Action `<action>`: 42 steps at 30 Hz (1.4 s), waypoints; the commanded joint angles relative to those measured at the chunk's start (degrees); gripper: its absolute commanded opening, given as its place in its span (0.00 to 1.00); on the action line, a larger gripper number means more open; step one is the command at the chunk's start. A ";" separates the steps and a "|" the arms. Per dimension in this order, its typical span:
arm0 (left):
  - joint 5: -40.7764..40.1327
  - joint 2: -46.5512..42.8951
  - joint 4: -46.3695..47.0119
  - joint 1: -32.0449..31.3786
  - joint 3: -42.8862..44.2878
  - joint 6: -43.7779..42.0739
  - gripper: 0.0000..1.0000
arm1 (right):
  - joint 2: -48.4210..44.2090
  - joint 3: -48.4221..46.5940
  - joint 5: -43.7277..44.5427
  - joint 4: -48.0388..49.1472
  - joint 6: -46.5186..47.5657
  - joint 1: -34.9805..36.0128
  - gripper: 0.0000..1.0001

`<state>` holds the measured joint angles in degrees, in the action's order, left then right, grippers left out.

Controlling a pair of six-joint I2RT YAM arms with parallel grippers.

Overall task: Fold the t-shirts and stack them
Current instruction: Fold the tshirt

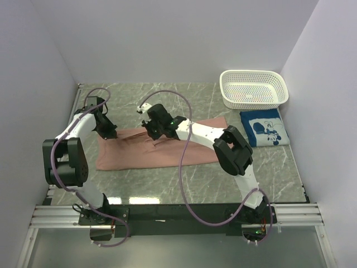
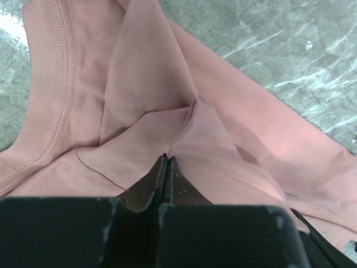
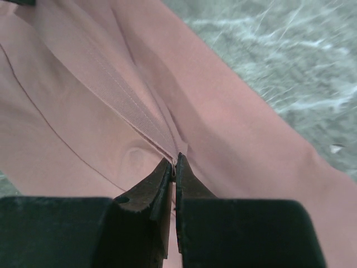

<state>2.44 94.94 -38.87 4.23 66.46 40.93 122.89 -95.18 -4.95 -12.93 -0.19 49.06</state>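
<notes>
On the marble-patterned worktop point(image 1: 223, 178) in front of me, the dusty-pink t-shirt point(image 1: 139, 152) lies as a long band across the middle, its plain side up, with both my arms reaching onto it.

My left arm rises from its base at the near left corner, folds at the elbow close to the left wall, and angles its forearm inward so the left gripper point(image 1: 109, 133) comes down on the shirt's left end. In the left wrist view that gripper point(image 2: 166, 159) has its fingers pressed together, and a peak of pink cloth is drawn up into the tips, pinched there. The ribbed neckline point(image 2: 44, 84) curves off to the left of it.

My right arm climbs from the near right corner, bends at the elbow above the shirt's right part, and stretches its forearm leftward over the cloth, putting the right gripper point(image 1: 153, 134) on the upper edge near the middle. From the right wrist view its fingers point(image 3: 174, 162) are nearly together, pinching a stitched hem point(image 3: 131, 111) that runs straight into the tips.

The blue t-shirt point(image 1: 265, 128) lies folded at the right, apart from the pink one, just in front of the white perforated basket point(image 1: 254, 75).
</notes>
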 commanded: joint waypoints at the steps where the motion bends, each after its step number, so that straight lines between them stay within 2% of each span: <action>1: -0.68 -3.70 0.29 0.78 -0.62 -1.46 0.01 | -5.02 1.66 4.86 1.41 2.38 0.60 0.05; 17: -1.29 -6.78 1.96 1.84 -8.62 -1.64 0.01 | -5.38 7.64 12.95 2.65 6.60 6.05 0.12; 18: -1.47 -6.69 2.05 1.92 -9.23 -1.73 0.01 | -5.29 7.72 13.21 2.47 6.60 6.22 0.16; 22: -1.65 -5.73 2.75 2.10 -10.38 -1.99 0.01 | -5.29 8.25 13.83 2.20 6.69 6.84 0.19; 29: -1.91 -7.66 2.40 2.01 -10.91 -2.17 0.01 | -9.33 12.55 13.48 2.99 6.61 7.72 0.33; 33: -1.91 -11.07 1.17 2.01 -11.00 -1.99 0.11 | -13.02 13.53 11.99 2.91 4.32 7.54 0.42; 36: -2.26 -13.45 -0.50 2.10 -10.21 -1.82 0.29 | -13.12 11.16 8.30 0.63 0.64 6.49 0.42; 38: -4.81 -14.68 -1.64 2.10 -9.16 -1.47 0.44 | -13.12 9.31 3.56 0.27 -3.56 5.26 0.42; 42: -4.81 -16.97 -2.96 2.10 -6.34 -1.90 0.45 | -12.77 8.52 -6.36 3.95 -11.22 2.89 0.41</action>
<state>-0.89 80.40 -40.56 6.15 56.51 39.66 112.42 -84.53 -2.83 -11.57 -3.73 54.13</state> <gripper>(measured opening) 0.449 0.412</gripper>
